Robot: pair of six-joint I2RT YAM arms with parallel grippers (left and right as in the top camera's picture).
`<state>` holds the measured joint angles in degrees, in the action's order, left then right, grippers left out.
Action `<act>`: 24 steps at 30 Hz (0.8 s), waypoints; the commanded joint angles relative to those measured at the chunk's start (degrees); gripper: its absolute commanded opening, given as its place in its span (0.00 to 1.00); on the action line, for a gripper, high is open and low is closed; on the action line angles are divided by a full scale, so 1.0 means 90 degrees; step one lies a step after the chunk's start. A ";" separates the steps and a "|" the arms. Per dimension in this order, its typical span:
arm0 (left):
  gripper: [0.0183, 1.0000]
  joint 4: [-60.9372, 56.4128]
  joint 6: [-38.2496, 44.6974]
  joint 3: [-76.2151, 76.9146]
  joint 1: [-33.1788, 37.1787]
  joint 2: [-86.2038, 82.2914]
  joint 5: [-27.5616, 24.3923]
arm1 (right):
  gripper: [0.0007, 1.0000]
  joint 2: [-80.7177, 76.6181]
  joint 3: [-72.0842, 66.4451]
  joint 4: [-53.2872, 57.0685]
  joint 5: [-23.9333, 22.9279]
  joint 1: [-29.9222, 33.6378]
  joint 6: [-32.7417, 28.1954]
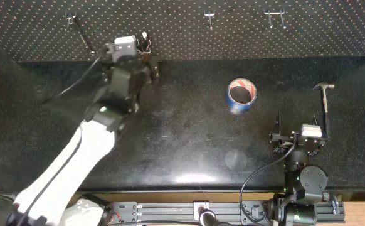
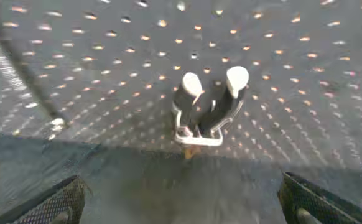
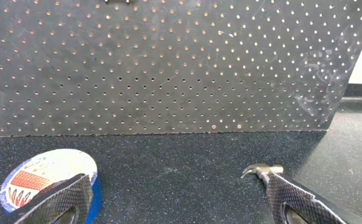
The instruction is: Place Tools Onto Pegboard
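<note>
A pair of pliers (image 2: 209, 109) with black handles and white tips hangs against the pegboard (image 1: 245, 37), just above the table's back edge. My left gripper (image 2: 181, 186) stands open right in front of the pliers, its fingers apart from them; from above it (image 1: 137, 58) sits at the board's foot. A thin dark tool (image 1: 81, 32) hangs from a hook to the left. A blue tape roll (image 1: 241, 95) and a hammer (image 1: 325, 100) lie on the table. My right gripper (image 1: 298, 124) rests open between them, near the front, holding nothing (image 3: 178, 190).
Two bare metal hooks (image 1: 209, 17) (image 1: 275, 17) stick out of the pegboard at upper right. The black table (image 1: 182, 138) is bare in the middle. In the right wrist view the tape roll (image 3: 44, 180) and the hammer head (image 3: 262, 169) lie by the fingers.
</note>
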<state>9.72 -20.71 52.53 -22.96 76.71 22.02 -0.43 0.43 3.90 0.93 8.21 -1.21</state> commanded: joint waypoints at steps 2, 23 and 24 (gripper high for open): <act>0.99 0.1168 -0.0007 0.0015 0.0010 -0.1807 -0.0265 | 0.92 0.0041 -0.0022 0.0032 -0.0053 0.0032 -0.0066; 1.00 0.2807 0.0233 -0.0029 0.0636 -0.5100 0.0124 | 0.92 0.0041 -0.0022 0.0032 -0.0053 0.0032 -0.0066; 0.99 0.2805 0.0231 -0.0112 0.0950 -0.5204 -0.0107 | 0.92 0.0041 -0.0022 0.0032 -0.0053 0.0032 -0.0066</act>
<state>33.91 -20.21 52.53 -21.37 33.69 21.93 -0.43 0.43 3.90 0.93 8.21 -1.21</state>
